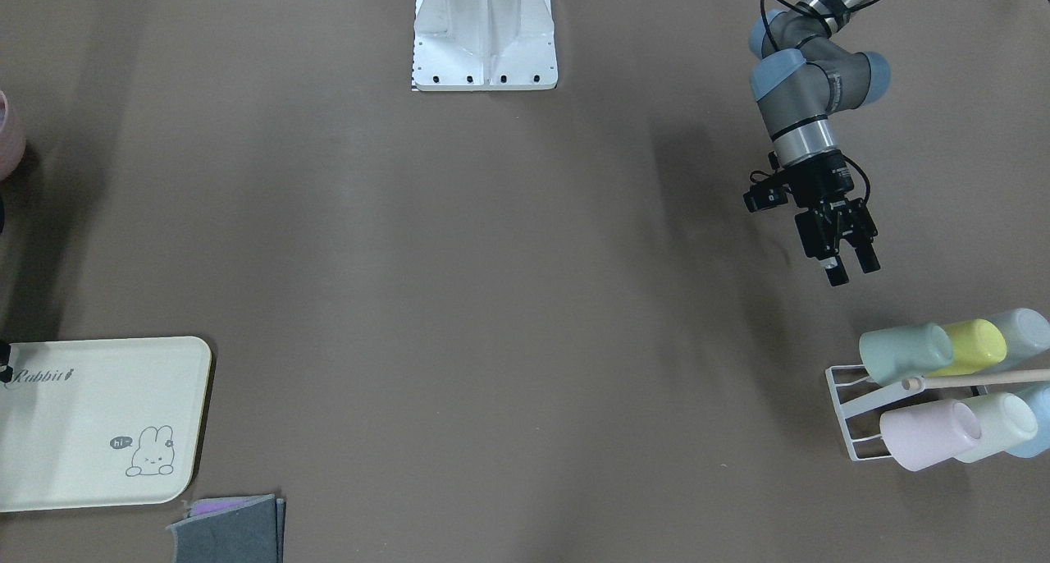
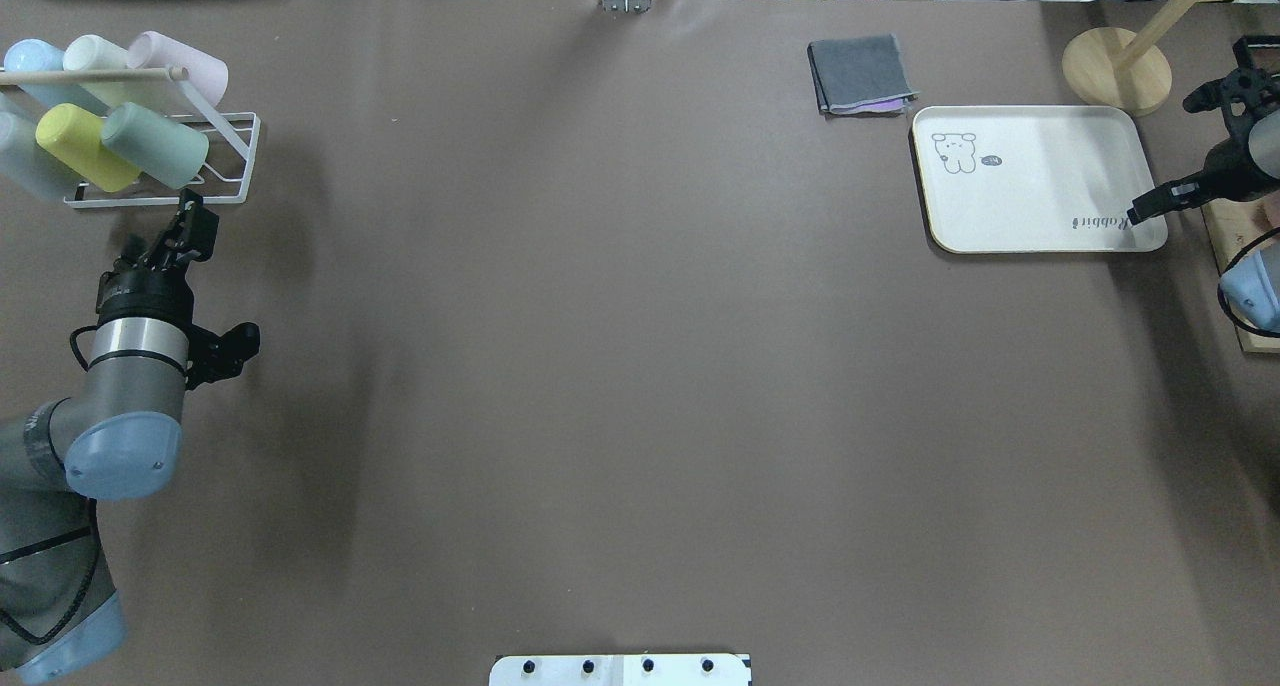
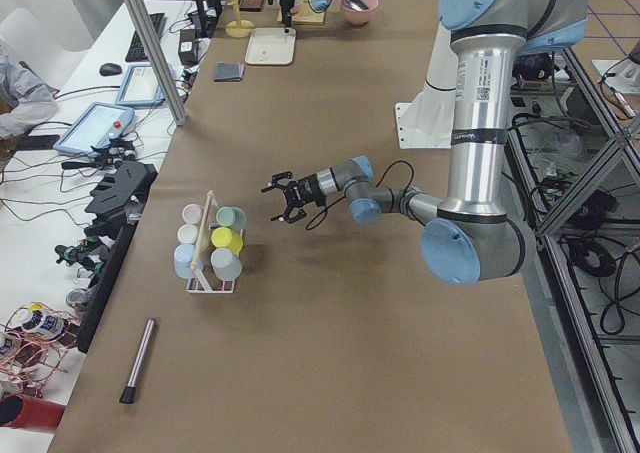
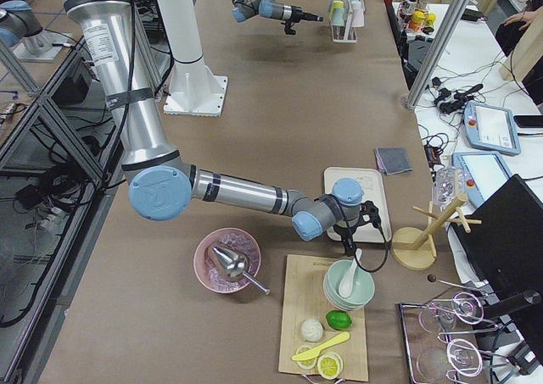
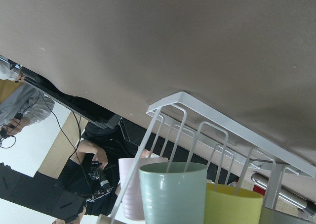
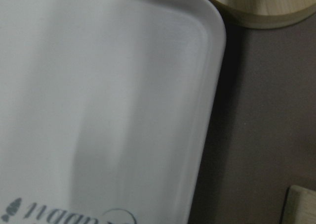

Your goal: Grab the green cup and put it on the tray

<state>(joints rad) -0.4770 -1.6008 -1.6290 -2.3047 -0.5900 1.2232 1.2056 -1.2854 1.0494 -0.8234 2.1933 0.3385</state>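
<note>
Across the brown table (image 2: pixel 640 366) the things sit in two well-separated groups. At the robot's left end a white wire rack (image 2: pixel 238 161) with a wooden dowel holds six cups lying tilted on their sides. Among them is the green cup (image 1: pixel 906 352), at the rack's end nearest the table's middle, touching a yellow cup (image 1: pixel 976 345). Below these in the front-facing view lie a pink cup (image 1: pixel 931 433) and a paler cream-green cup (image 1: pixel 1001 425). At the robot's right end lies the tray (image 2: pixel 1040 181), with no cup on it. A folded grey cloth (image 2: pixel 862 74) is just beside one corner and a round wooden stand base (image 2: pixel 1116 71) is near another. Beyond the table's far edge run white desks with cables and operators' gear.

The left arm bends at the wrist and points the left gripper (image 1: pixel 853 269) down at a slant toward the rack. It hangs above the table near the green cup but apart from it. Its fingers are spread with a clear gap and hold nothing. The right arm reaches in so that the right gripper (image 2: pixel 1150 206) is at the tray's corner by the "Rabbit" script. Its fingers are parted wide.
</note>
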